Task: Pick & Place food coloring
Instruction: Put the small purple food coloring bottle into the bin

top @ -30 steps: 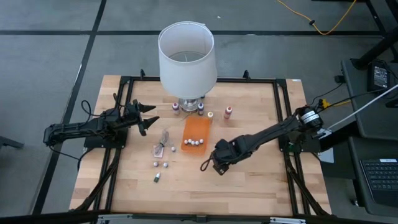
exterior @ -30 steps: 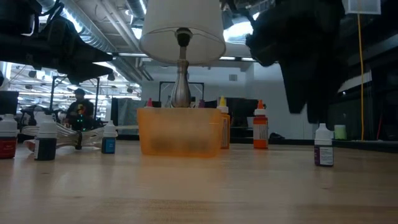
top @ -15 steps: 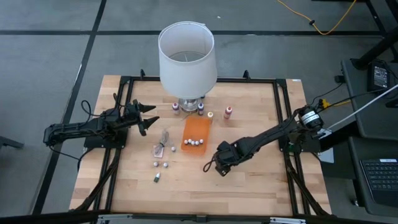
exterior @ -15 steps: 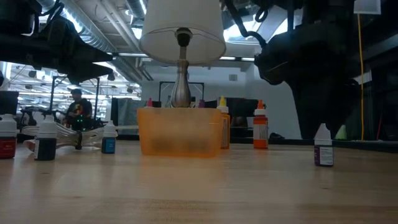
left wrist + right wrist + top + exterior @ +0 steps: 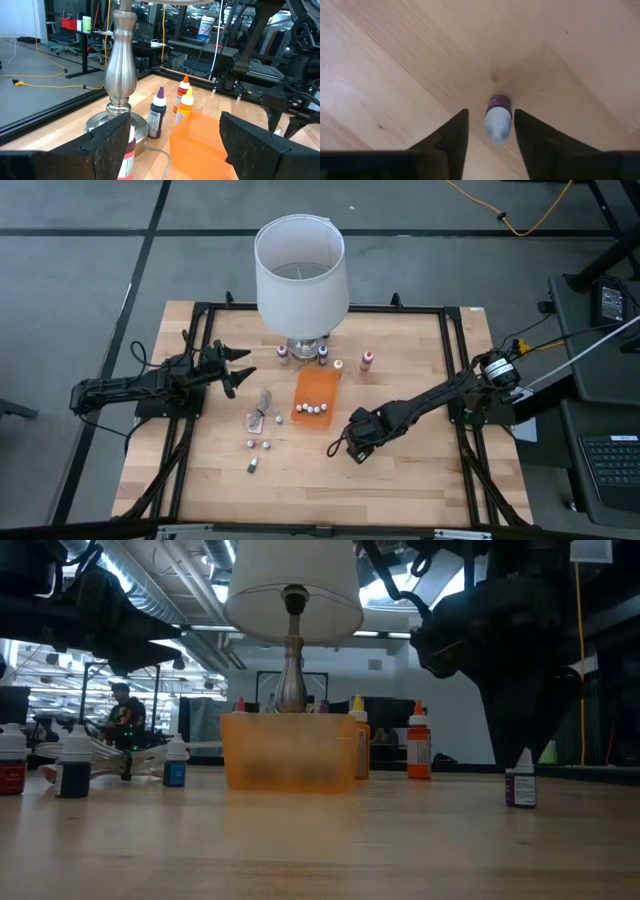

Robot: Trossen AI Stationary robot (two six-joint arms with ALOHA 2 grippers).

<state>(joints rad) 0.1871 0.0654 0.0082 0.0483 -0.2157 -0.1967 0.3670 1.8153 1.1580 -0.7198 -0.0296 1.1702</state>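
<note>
Now right pincer [image 5: 490,125] straddles purple bottle [image 5: 498,117].

Grey carpet floor [image 5: 80,240] surrounds the wooden worktop [image 5: 400,470]; a yellow cable [image 5: 520,220] lies at one o'clock.

The bench [image 5: 400,470] is pale wood with a fine lengthwise grain, framed in black. On it a lamp [image 5: 300,275] carries a white shade over a brushed silver stem [image 5: 120,65]. The tray [image 5: 316,396] is translucent orange. The bottle [image 5: 498,118] between the dark fingers of the right hand [image 5: 490,132] has a purple body and a white cap. Near the lamp base stand a purple-capped bottle [image 5: 158,112], a yellow one [image 5: 186,106] and an orange one [image 5: 183,91]. Both arms are black.
</note>
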